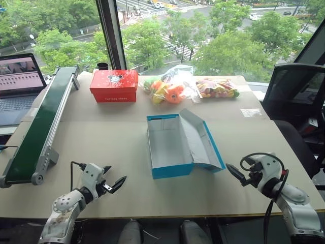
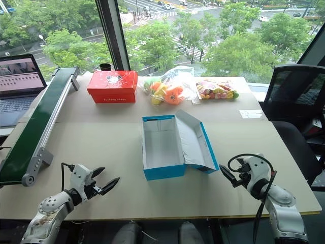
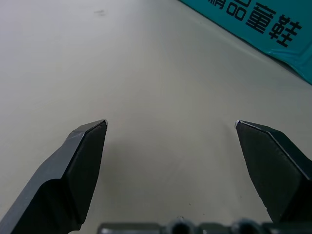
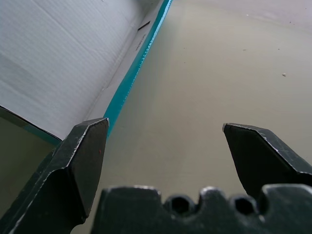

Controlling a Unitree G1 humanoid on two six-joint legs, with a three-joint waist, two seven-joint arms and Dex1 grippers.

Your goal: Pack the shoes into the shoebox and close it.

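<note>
The shoebox (image 1: 172,170) is bright blue with a white inside and stands open and empty in the middle of the table. Its lid (image 1: 200,140) leans out to the right. The shoes are out of view. My left gripper (image 1: 116,174) hovers open near the table's front edge, left of the box, with nothing between its fingers. The left wrist view shows this gripper (image 3: 170,124) over bare table, with the box's lettered blue wall (image 3: 263,29) beyond. My right gripper (image 1: 234,173) is open and empty, just right of the lid's front corner. In the right wrist view, the gripper (image 4: 165,124) faces bare table, with the lid's white inner face (image 4: 58,58) at the upper left.
A red box (image 1: 114,85) with a white logo sits at the back, beside clear bags of colourful toys (image 1: 172,90). A green conveyor (image 1: 43,124) runs along the left side, with a laptop (image 1: 18,84) beyond it. A black chair (image 1: 297,101) stands at the right.
</note>
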